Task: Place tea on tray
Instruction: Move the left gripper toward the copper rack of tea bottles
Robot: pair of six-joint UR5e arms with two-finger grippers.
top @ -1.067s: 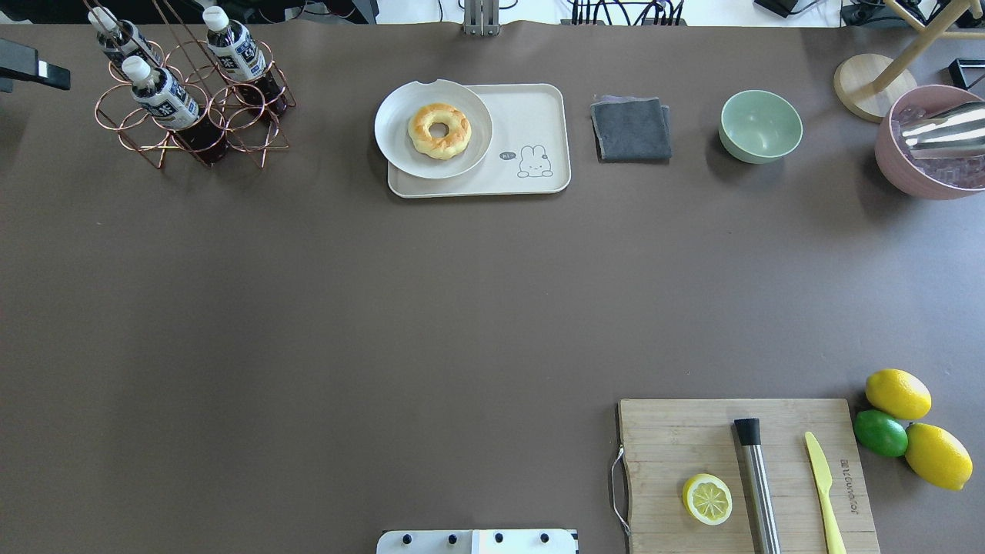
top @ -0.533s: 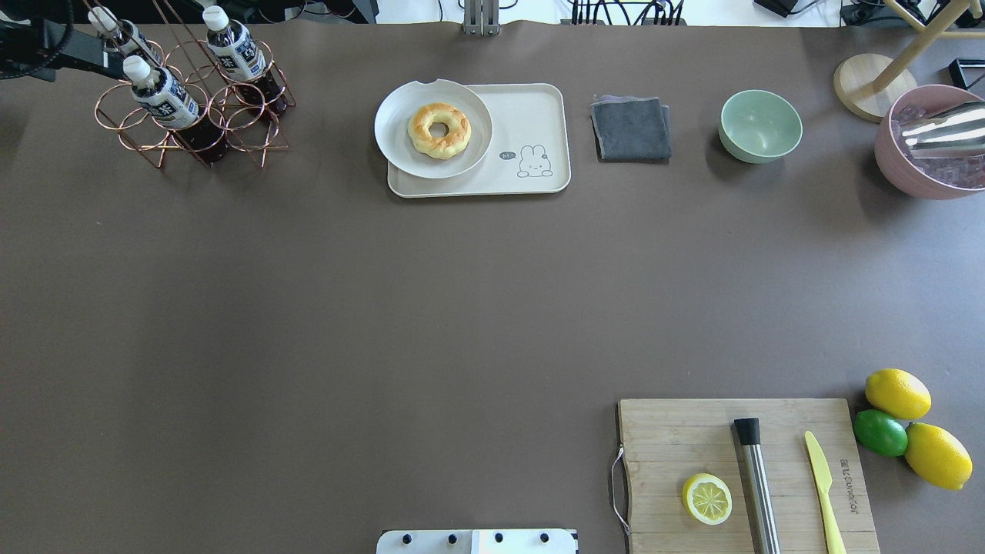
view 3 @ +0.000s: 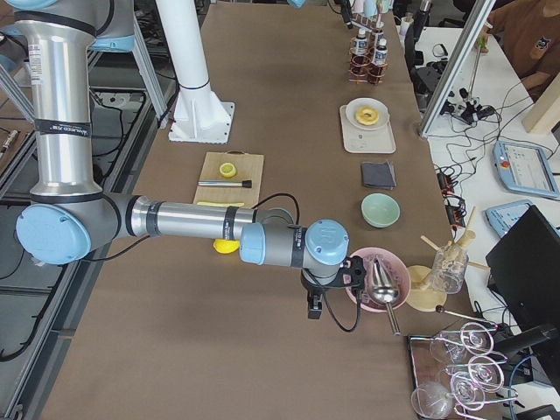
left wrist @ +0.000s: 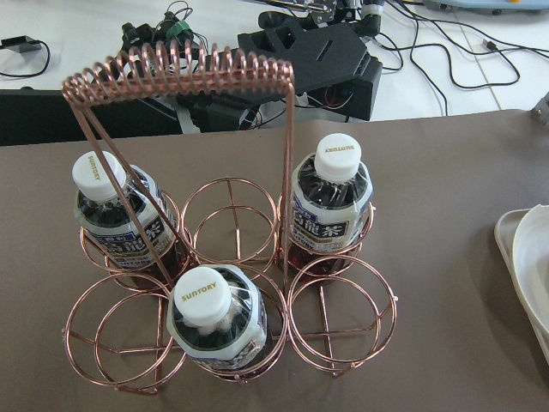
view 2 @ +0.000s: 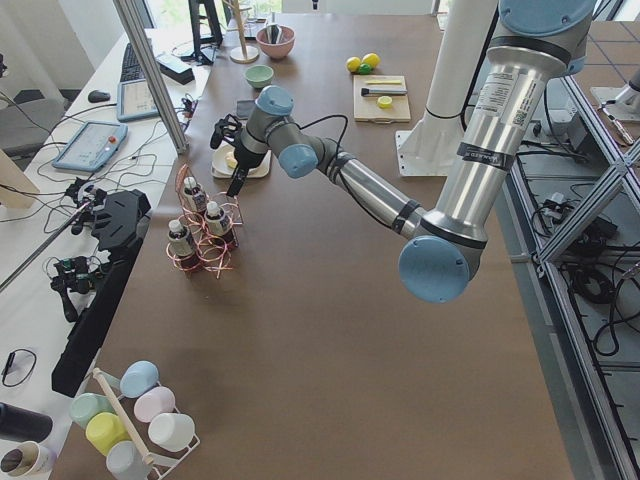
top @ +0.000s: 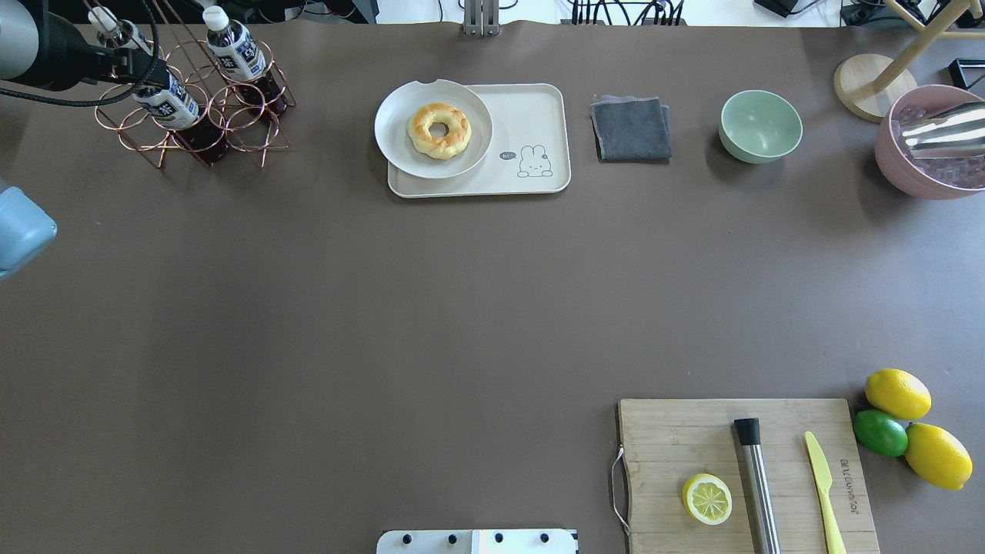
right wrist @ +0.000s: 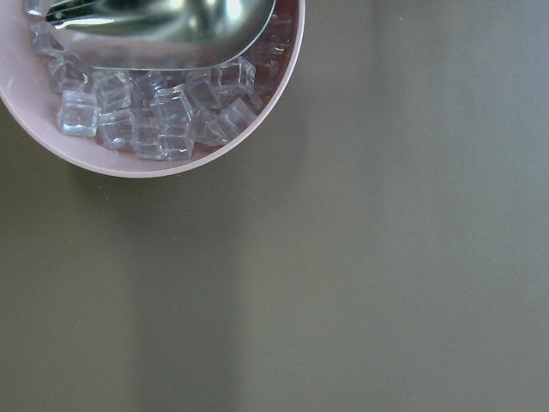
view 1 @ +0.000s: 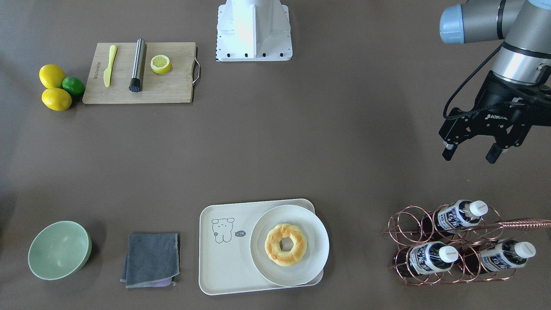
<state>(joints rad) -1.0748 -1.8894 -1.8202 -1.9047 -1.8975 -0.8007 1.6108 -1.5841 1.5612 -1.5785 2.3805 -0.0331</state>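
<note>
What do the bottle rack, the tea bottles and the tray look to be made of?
Rack: thin metal wire, glossy copper-coloured finish, judging by the glints on its coiled handle. Tea bottles: clear plastic, dark liquid showing through, white plastic caps. Tray: probably matte cream plastic; no shine or grain.

A pink bowl [right wrist: 165, 168] occupies the upper left corner, cut off by the frame edges. It holds clear ice cubes [right wrist: 163, 120], with a shiny metal scoop [right wrist: 163, 26] lying on them. Bare brown table [right wrist: 386, 257] fills the remainder.
</note>
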